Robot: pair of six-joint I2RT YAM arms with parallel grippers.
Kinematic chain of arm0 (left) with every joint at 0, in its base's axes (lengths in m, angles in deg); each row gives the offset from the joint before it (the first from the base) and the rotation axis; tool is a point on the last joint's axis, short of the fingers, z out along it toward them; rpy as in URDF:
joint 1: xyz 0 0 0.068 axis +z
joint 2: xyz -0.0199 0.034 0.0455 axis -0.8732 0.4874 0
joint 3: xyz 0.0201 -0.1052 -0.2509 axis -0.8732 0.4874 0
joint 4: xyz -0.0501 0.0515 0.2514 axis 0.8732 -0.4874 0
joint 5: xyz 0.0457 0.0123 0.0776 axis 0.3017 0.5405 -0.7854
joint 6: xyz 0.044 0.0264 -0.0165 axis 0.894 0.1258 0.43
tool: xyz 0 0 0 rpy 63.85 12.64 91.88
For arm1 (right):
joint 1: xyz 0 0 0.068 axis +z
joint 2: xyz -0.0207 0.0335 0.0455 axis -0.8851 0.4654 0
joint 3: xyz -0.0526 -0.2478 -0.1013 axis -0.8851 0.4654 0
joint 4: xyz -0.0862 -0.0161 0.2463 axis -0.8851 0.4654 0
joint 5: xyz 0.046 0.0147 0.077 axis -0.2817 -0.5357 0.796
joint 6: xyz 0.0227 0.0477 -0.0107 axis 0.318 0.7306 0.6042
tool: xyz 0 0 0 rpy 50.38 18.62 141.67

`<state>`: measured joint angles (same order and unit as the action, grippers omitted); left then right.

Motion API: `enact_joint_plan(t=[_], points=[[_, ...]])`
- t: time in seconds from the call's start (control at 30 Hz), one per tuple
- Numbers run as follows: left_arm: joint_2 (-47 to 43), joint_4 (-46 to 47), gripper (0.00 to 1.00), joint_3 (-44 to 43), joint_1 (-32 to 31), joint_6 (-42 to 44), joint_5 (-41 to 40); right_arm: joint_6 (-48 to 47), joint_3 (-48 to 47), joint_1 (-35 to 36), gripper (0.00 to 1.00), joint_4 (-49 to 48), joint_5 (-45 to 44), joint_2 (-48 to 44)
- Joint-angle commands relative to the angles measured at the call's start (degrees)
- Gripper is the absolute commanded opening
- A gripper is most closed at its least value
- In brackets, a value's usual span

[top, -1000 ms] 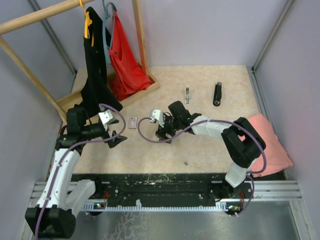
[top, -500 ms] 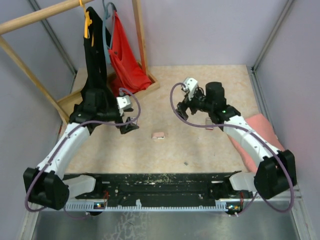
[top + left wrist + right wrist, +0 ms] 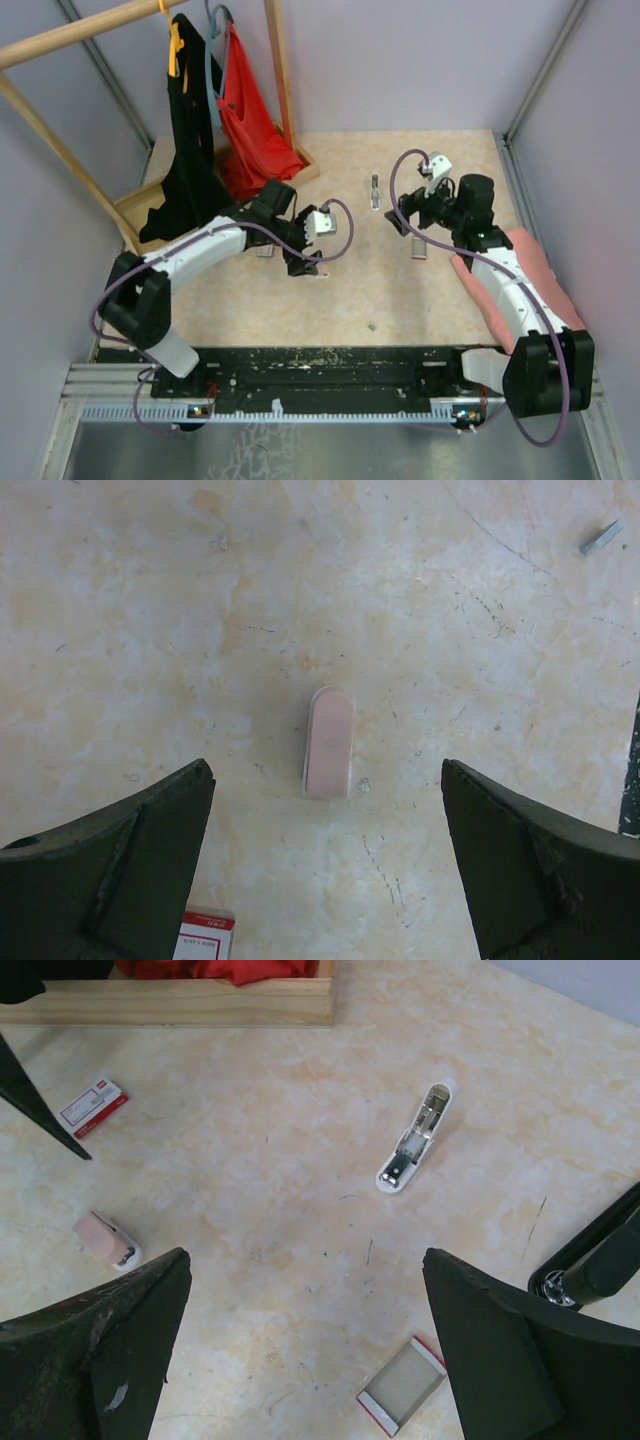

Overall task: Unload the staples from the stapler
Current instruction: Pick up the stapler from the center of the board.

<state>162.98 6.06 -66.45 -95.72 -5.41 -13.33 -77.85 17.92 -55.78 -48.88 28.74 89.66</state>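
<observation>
The left gripper (image 3: 325, 766) has swung inward above a small pink round-ended plastic piece (image 3: 329, 730), jaws wide apart and empty. The right gripper (image 3: 305, 1260), equally spread and empty, hangs beside the slim black two-armed stapler (image 3: 598, 1260). A short silvery-grey strip of staples (image 3: 601, 537) lies loose on the tabletop.

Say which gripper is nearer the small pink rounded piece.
Left. The left gripper hangs open over the small pink rounded piece, fingers either side; the right gripper is well off to its right.
</observation>
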Motion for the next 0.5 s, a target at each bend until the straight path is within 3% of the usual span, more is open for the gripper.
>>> enact_joint_plan(t=[0.0,0.27,0.47], points=[[3.97,-2.09,1.0,-3.0,-2.59,3.31,-3.61,1.36,0.31,-1.21,0.99,-4.69,3.31,-2.97],[9.95,-2.87,0.99,-3.99,-6.21,5.21,-7.51,1.85,1.16,-2.61,0.99,-5.6,4.77,-2.66],[13.29,-1.78,0.91,-4.64,-7.92,4.87,-10.63,1.9,1.5,-2.71,0.98,-5.86,5.58,-2.56]])
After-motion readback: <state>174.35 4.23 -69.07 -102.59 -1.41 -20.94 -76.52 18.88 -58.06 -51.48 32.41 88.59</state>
